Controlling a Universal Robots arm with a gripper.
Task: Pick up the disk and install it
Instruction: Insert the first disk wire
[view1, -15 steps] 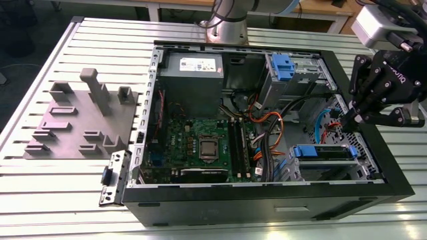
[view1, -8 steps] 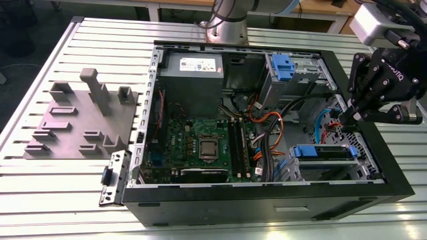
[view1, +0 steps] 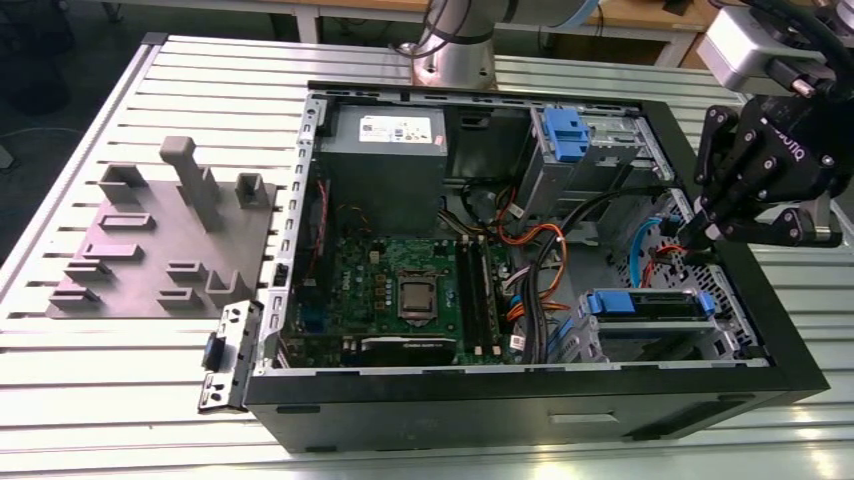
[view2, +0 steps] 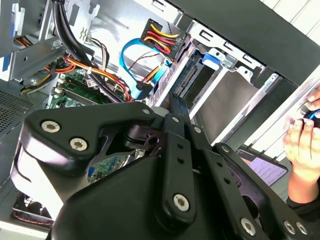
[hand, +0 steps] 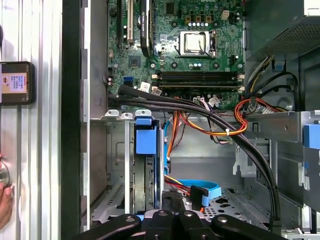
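Overview of open black PC tower case (view1: 534, 400) lying on its side, w/ surroundings.

Obstacles: a grey metal power-supply box (view1: 384, 135) sits at the far wall of the case. A green motherboard (view1: 400, 290) fills the floor toward the exterior view's left. A blue plastic latch on a grey metal cage (view1: 566, 135) stands at far right. Orange, red and yellow wire bundles (view1: 527, 245) and a thick black cable bundle (hand: 200, 107) run between board and drive bays. A flat blue data cable (hand: 200, 187) loops just beside the claw tip.

Surface and room: the case rests on a slotted aluminium table (view1: 80, 400). A grey fixture plate w/ upright blocks (view1: 154, 245) lies on the exterior view's left, apart from the case. The robot's silver base column (view1: 454, 50) rises behind the case. A person's hand (view2: 300, 145) is at the table edge beyond the case wall, near a dark flat handheld device (hand: 15, 82).

Task item: the silver-grey rectangular disk w/ blue rails and tab (view1: 647, 305) sits in the metal drive cage (hand: 110, 165) at the case's near right corner; it appears edge-on in the first wrist view (hand: 147, 145).

Claw: the black two-finger gripper (view1: 687, 243) hangs inside the right wall of the case, farther back than the disk and not touching it. Its jaws are pressed together w/ nothing between them, as in the first wrist view (hand: 172, 200).
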